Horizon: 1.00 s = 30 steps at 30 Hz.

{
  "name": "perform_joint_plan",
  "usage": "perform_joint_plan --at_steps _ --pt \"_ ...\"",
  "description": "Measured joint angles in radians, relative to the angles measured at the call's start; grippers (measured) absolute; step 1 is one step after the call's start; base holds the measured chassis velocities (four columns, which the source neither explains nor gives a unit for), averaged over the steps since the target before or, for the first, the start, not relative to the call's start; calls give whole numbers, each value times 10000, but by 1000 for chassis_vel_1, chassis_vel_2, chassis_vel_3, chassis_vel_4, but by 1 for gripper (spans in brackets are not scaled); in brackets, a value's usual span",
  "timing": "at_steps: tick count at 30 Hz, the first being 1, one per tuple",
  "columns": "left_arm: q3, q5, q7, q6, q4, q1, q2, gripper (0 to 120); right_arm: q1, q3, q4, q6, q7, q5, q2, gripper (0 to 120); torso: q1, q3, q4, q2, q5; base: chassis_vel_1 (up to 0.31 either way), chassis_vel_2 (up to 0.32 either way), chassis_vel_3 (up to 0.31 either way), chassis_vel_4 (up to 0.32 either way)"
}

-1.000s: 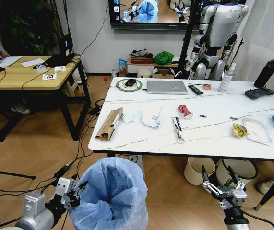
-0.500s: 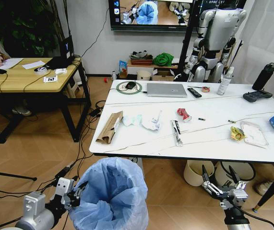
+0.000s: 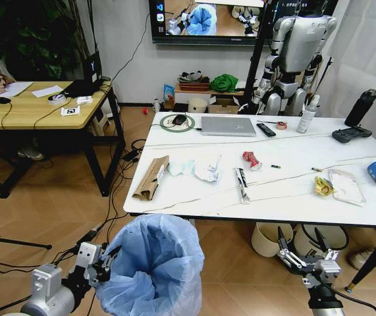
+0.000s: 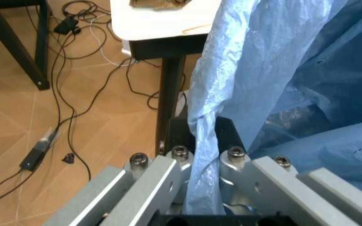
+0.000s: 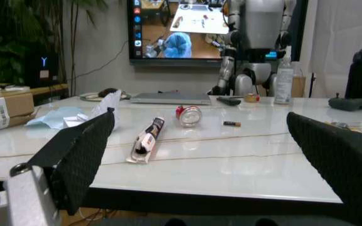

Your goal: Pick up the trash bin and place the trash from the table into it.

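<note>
Our left fingers [image 4: 203, 155] are clamped on the bin [image 3: 151, 270] liner, holding it below the bench [image 3: 293, 197] edge. Right gripper [image 3: 304, 253] hangs spread, empty. Next we must reach the trash [image 3: 243, 181].

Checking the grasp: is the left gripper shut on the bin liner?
Shut. The left gripper pinches a fold of the trash bin liner between its fingers.
</note>
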Motion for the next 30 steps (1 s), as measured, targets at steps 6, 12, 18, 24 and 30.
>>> perform_joint_plan --at_steps 6,12,18,24,30 --pt "5 96 -7 -22 39 -5 -24 0 -22 5 54 0 0 12 -8 100 -6 -12 0 -21 0 0 0 0 0" --pt "7 133 -3 124 20 -8 -129 0 -146 4 574 -283 113 191 -186 100 -24 -32 -1 -55 1 0 0 0 0" --pt "-66 -104 -181 511 -215 159 -418 0 -98 -177 1322 -1216 772 1163 -1299 100 -38 -47 0 -87 2 0 0 0 0" --pt "-173 -168 -403 726 -442 565 -894 0 152 -611 1467 -1825 1888 1527 -2199 100 -47 -58 0 -103 3 0 0 0 0" --pt "-332 -130 -664 802 -526 981 -1367 0 764 -1094 1440 -2474 2743 1958 -3103 100 -52 -65 -2 -117 2 0 0 0 0"
